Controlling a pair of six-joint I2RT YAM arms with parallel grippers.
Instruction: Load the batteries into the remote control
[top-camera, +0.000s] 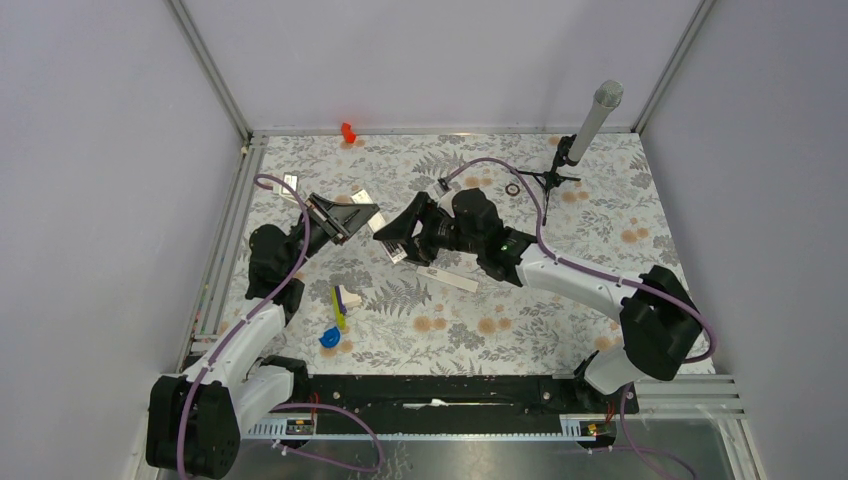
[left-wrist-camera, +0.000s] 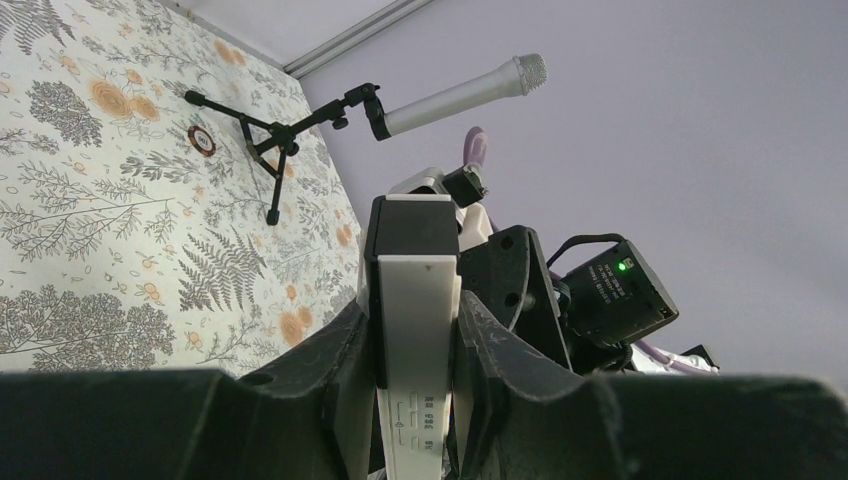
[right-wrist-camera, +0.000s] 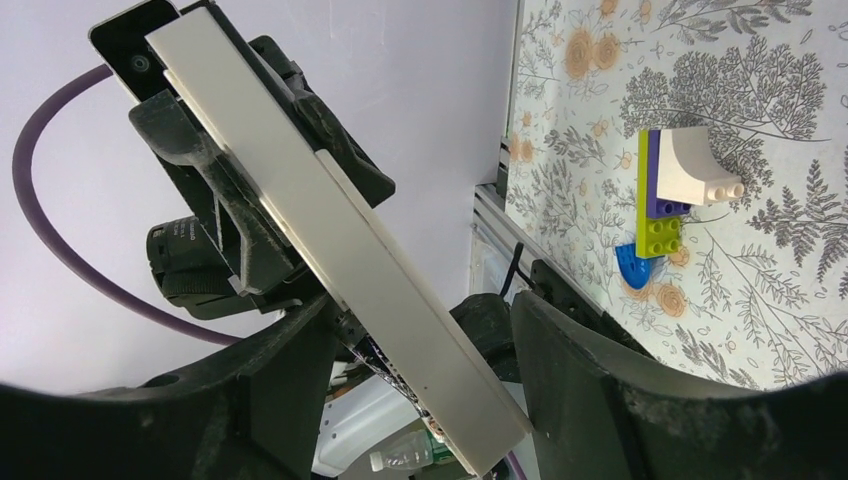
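Grey floral table (top-camera: 450, 340) sits below both tools. Left gripper (left-wrist-camera: 415, 318) is clamped tight on the remote control (right-wrist-camera: 340, 240), holding it up in the air. Right gripper (right-wrist-camera: 420, 330) has its jaws spread either side of that bar's free end, not squeezing it as far as I can tell. Little toy brick cluster (right-wrist-camera: 672, 190) lies down beyond the right gripper's fingertips.

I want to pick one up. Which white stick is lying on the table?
The white bar lying flat on the flowery cloth near the right claw. The other, the remote control, is held up in the left claw.
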